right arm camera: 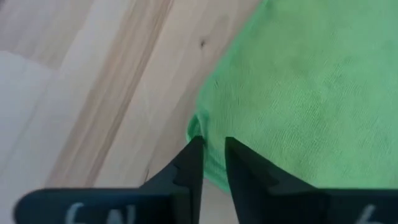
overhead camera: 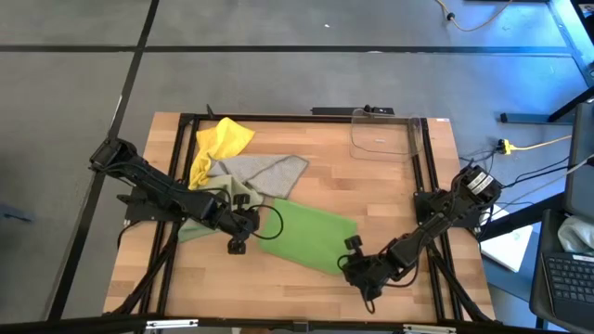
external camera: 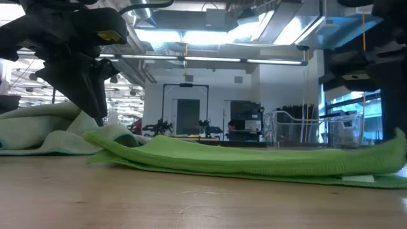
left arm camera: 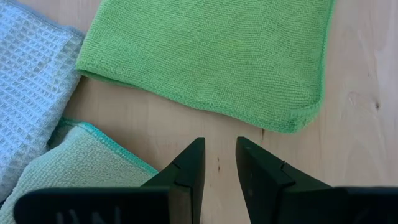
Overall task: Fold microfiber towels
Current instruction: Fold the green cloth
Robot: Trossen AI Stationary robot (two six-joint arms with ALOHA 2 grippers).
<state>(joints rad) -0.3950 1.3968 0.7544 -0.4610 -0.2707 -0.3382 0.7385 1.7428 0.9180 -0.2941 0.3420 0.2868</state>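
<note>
- Right gripper (right arm camera: 208,162) sits low at the near-right corner of the bright green towel (overhead camera: 311,235); its fingers stand a narrow gap apart, tips right at the towel's edge. Whether any cloth is pinched between them is hard to tell, probably not yet.
- Left gripper (left arm camera: 217,165) hangs over bare table (overhead camera: 399,195) just beside the green towel's left corner, fingers slightly apart, nothing between them.
- Green towel lies flat mid-table, slanted, folded in half.
- Step in hand, as I judge it: letting go of the green towel after the first fold.
- Next move calls for each gripper to close on its own corner, lift a little, and carry the edge across to the opposite side together.
- Pale olive-green towel (left arm camera: 74,168) lies rumpled under the left arm.
- Farther back: grey-beige towel (overhead camera: 264,172), then yellow towel (overhead camera: 218,144) bunched near the far left edge.
- Clear plastic bin (overhead camera: 385,134) stands at the far edge.
</note>
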